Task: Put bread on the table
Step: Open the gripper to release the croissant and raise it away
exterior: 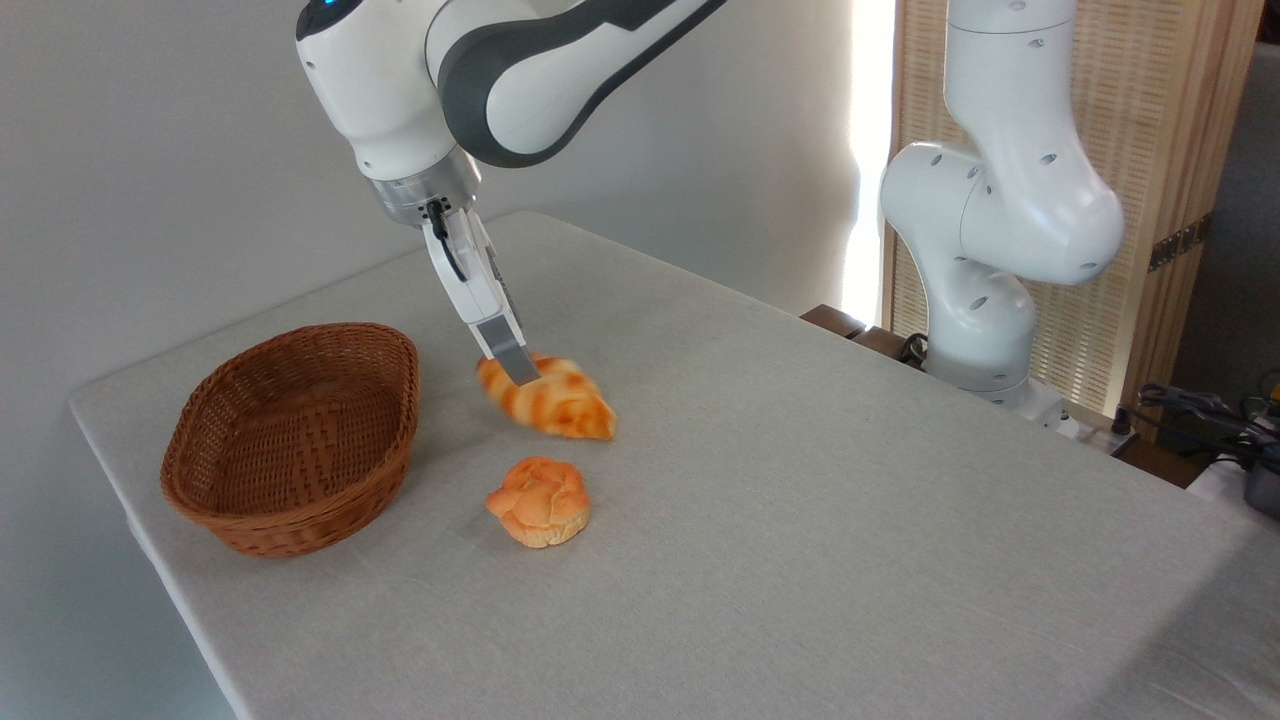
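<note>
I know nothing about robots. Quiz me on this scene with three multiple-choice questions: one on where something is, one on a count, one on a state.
1. Where is the long striped bread?
A. inside the basket
B. right of the basket, at the gripper's tip
C. on the floor

2. How many bread pieces are visible?
A. one
B. two
C. four

3. The wicker basket is:
A. empty
B. full of bread
C. tipped over

Answers:
1 B: the gripper meets the bread over the table.
2 B: the bread plus the round bun.
3 A: only its bare woven inside shows.

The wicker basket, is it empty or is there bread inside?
Empty: the basket shows only bare weave inside; both breads lie outside on the table.
</note>
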`<action>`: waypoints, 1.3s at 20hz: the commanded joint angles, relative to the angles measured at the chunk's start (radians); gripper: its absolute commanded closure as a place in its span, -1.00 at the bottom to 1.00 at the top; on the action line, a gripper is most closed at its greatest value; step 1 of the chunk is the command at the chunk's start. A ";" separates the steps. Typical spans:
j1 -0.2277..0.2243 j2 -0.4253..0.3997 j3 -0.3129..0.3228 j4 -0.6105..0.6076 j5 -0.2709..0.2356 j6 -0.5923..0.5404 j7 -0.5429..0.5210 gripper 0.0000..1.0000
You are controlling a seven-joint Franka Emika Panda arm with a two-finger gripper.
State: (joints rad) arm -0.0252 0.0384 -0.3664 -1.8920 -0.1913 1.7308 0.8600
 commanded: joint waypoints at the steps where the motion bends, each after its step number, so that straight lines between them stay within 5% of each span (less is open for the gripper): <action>1: -0.005 -0.002 0.006 0.022 0.013 0.007 0.004 -1.00; 5: 0.007 0.000 0.038 0.138 0.015 0.004 -0.035 -1.00; 8: 0.007 0.001 0.136 0.247 0.018 0.000 -0.131 -1.00; 16: 0.007 -0.006 0.386 0.350 0.020 -0.066 -0.138 -1.00; 19: 0.007 -0.005 0.397 0.364 0.032 -0.092 -0.138 -1.00; 22: -0.001 0.001 0.333 0.366 0.153 -0.119 -0.171 -1.00; 26: 0.004 0.006 0.325 0.364 0.161 -0.119 -0.222 -1.00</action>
State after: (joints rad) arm -0.0237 0.0309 -0.0432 -1.5517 -0.0472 1.6397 0.6572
